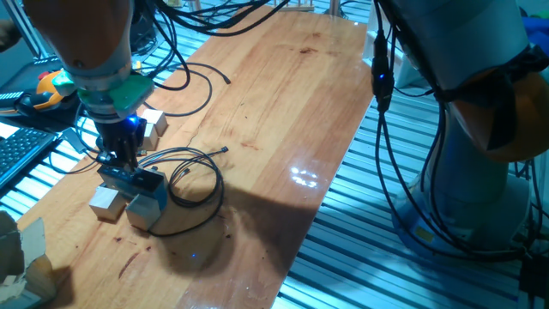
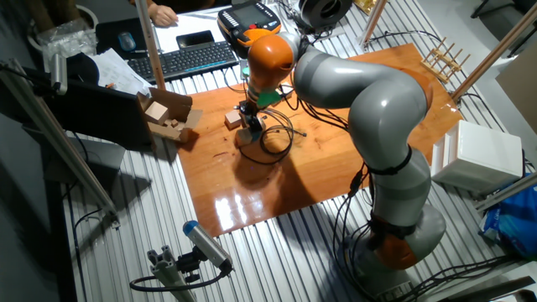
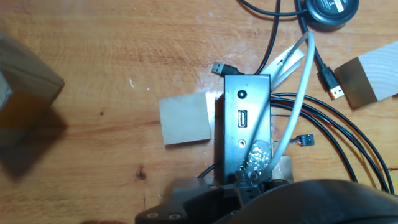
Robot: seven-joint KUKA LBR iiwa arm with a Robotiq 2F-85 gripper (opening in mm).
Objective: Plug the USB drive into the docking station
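Note:
The docking station [image 3: 244, 106] is a dark flat box lying on the wood, with a USB port [image 3: 243, 118] on its upward face. In the hand view my gripper [image 3: 249, 177] is at the box's near end. Its fingers are drawn together on a small silvery piece, the USB drive [image 3: 257, 155], which rests against the station's face below the port. From one fixed view the gripper [image 1: 120, 154] stands straight down onto the station [image 1: 137, 180]. The other fixed view shows the gripper [image 2: 250, 117] low over the station [image 2: 250, 132].
Pale wooden cubes [image 1: 105, 202] [image 1: 146, 211] [image 3: 185, 119] flank the station, with another [image 1: 153, 124] behind. Thin black cables [image 1: 193, 184] loop to its right, with loose plugs [image 3: 219, 67] [image 3: 334, 90]. A round black puck [image 3: 333, 9] lies beyond. A cardboard box [image 2: 164, 113] is at the table's end.

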